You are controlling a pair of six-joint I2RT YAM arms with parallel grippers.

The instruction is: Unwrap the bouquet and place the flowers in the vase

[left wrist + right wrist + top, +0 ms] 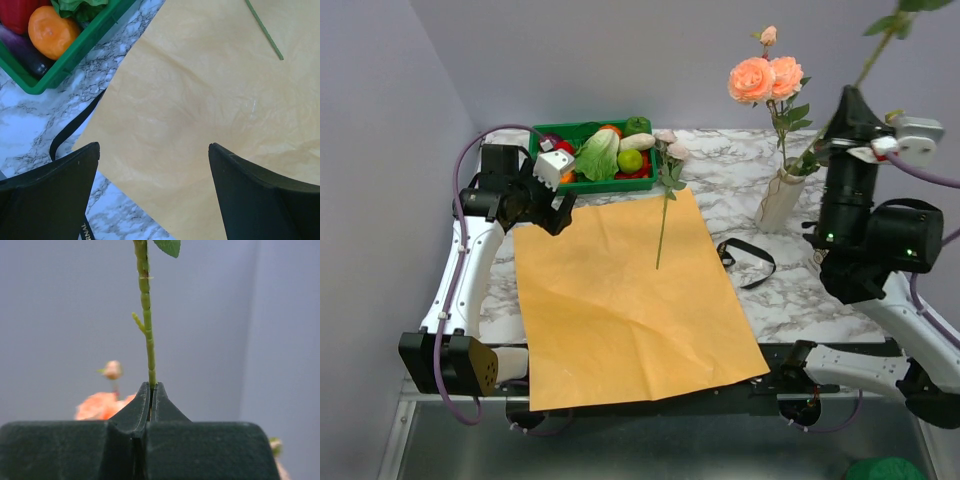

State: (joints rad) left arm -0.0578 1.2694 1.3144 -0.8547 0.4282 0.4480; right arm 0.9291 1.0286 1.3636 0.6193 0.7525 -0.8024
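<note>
Left gripper (558,212) — released, jaws wide apart, nothing between them. You have it hovering over the far-left corner of the orange paper sheet (620,310), just beside the green tray (582,186). From the left wrist, its fingers (50,195) frame bare paper and a strip of marble.

Right gripper (151,390) — clenched, fingertips pinched on a thin green stem (146,315). You hold it raised at the right side, above and just beside the vase (778,203). The stem slants from the vase mouth up past the top edge of the overhead view. Whether its foot sits inside the mouth, you cannot tell from here.

Vase: upright on the marble table (800,295), right of the paper and apart from it. Two open peach-pink roses (765,78) and a small bud (767,35) stand in it.

Paper: unfolded, lying flat, creased, reaching the table's near edge.

One loose flower (663,200) lies on the far half of the sheet, with the stem tip toward you. Its pale blossoms (670,145) lie past the far edge, next to the tray.

Black ribbon (748,262): a slack loop on the marble, just beside the paper's right edge, between paper and vase.

Tray: at the far-left corner, holding a lettuce head (600,155) and an orange (50,30) among other plastic produce.
</note>
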